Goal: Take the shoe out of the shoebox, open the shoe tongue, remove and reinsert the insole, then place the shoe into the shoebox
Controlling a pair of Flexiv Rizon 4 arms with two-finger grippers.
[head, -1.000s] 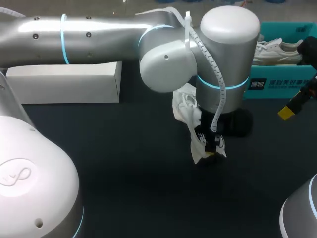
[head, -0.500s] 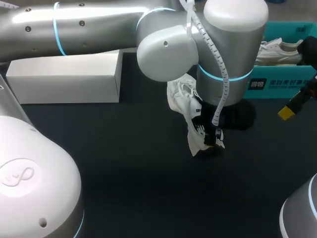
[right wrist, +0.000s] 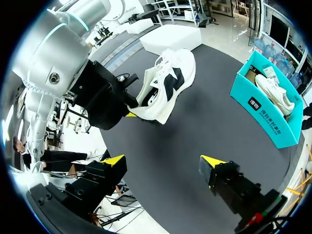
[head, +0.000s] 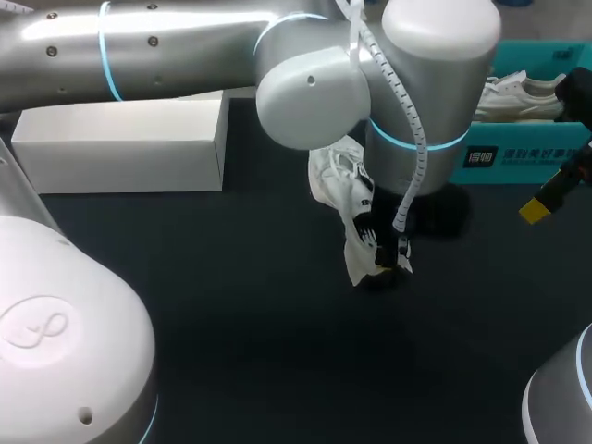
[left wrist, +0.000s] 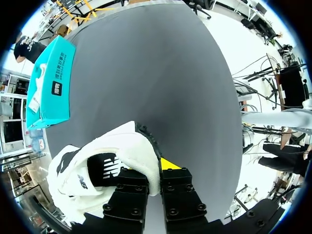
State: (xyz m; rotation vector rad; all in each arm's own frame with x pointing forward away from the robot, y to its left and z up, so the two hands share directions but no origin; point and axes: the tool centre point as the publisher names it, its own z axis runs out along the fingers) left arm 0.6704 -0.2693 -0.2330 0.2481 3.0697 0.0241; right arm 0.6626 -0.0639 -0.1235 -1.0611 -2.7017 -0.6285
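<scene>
Since 1.0 s ago the left arm (head: 185, 46) has raised its wrist slightly, and the white shoe (head: 340, 180) has gone with it; more of the white box (head: 120, 143) shows below the forearm than before. Right gripper (right wrist: 163, 163) position unchanged over the same interval. Current state, head view: nearest the robot, the dark tabletop is bare in front of both bases. Mid-table, the left gripper (left wrist: 158, 168) points down from under the large wrist joint and is clamped on the shoe at its heel end. Left wrist view: the heel rim is pinched between the two fingers, one yellow tip exposed on the outer side, the other finger covered by the shoe's white upper with black marking. Right wrist view: the shoe extends from the left gripper with its toe toward the white box, laces and black side panel facing up, dark shadow beneath the sole; cannot tell whether the sole touches the table. The right gripper hangs at the right edge of the table, near the shoebox (head: 518, 157), its fingers spread wide with nothing between them, well apart from the shoe. Far side: the white box lies at the left rear of the table, long side facing the robot. The teal shoebox sits at the right rear, open on top, with a second shoe (head: 518, 92), white, lying inside it.
</scene>
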